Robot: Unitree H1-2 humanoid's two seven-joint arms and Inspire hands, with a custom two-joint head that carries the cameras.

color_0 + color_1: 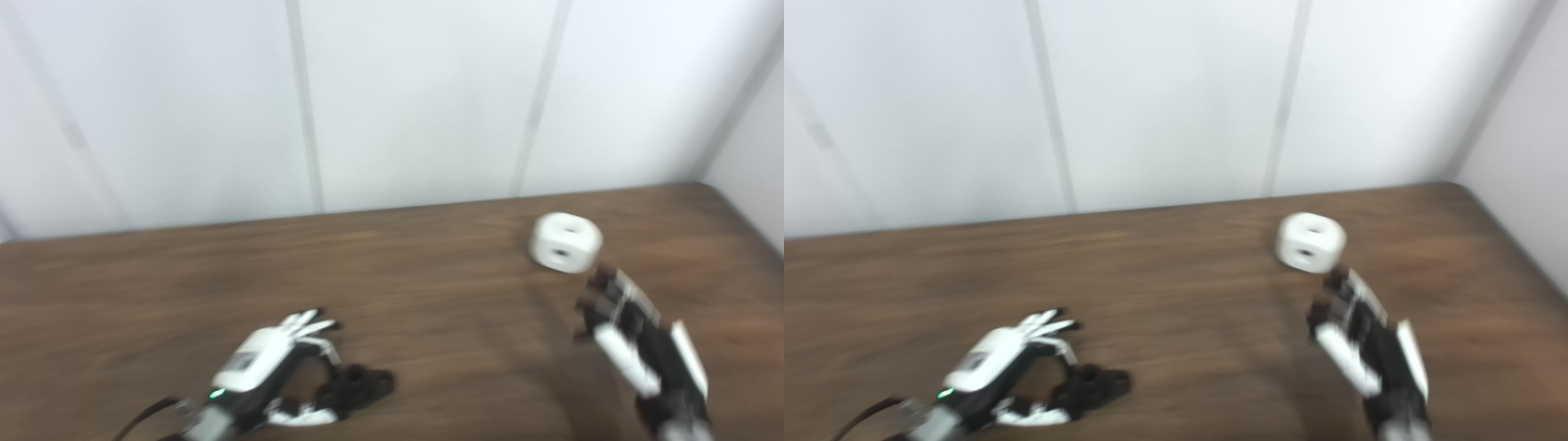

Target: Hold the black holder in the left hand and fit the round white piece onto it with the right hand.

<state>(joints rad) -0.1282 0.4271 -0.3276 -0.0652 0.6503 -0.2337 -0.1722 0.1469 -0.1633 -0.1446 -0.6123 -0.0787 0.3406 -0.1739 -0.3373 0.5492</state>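
The frames are blurred by motion. The black holder (358, 387) lies on the brown table near the front left. My left hand (275, 361) arches over its left side, fingers and thumb spread around it; whether it grips the holder is unclear. The round white piece (565, 242), with dark holes in its faces, rests on the table at the far right. My right hand (631, 331) is just below and right of the white piece, fingers reaching toward it without holding it, apparently open.
The wooden table (429, 294) runs back to a white panelled wall (416, 104). A side wall (759, 171) borders the table on the right, close to the white piece.
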